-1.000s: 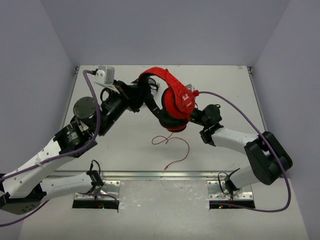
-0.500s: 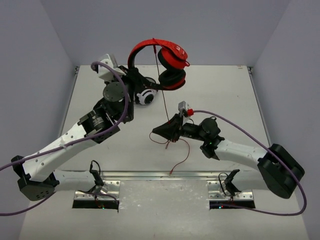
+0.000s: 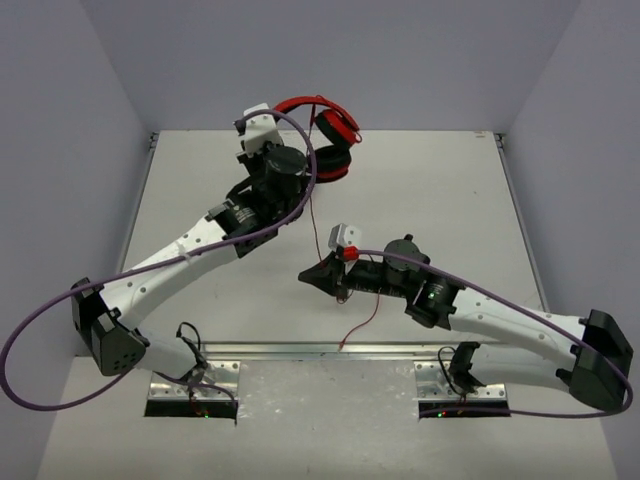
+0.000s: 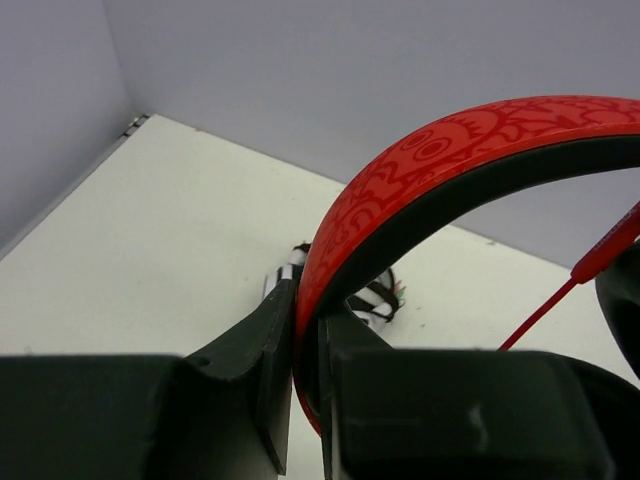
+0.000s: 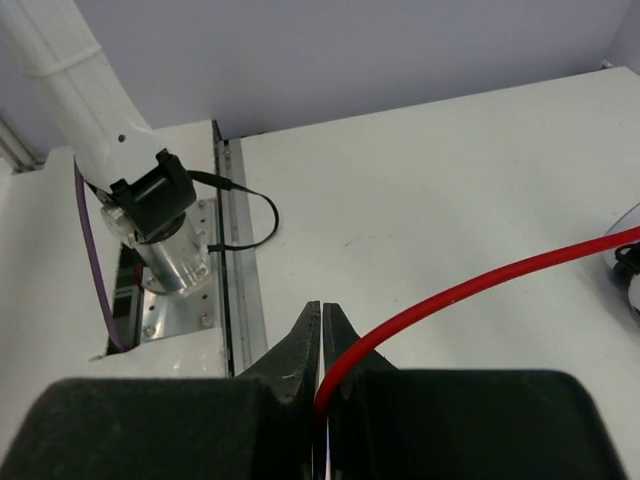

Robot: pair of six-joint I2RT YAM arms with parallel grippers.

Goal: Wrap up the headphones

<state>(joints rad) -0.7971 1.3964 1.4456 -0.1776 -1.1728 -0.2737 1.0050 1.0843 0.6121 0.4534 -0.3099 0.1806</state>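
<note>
My left fingers are clamped on the red headband, and my right fingers are pinched nearly shut on the thin red cord. A second ago the headphones hung over the middle of the tabletop with my right fingers up by an ear cup. Since then my left arm has carried them out to the far edge and held them up. My right has moved away and taken the cord, which now runs in a fairly straight line between us, its loose tail trailing toward the near edge. With one end anchored and the line drawn out, I judge winding can begin.
</note>
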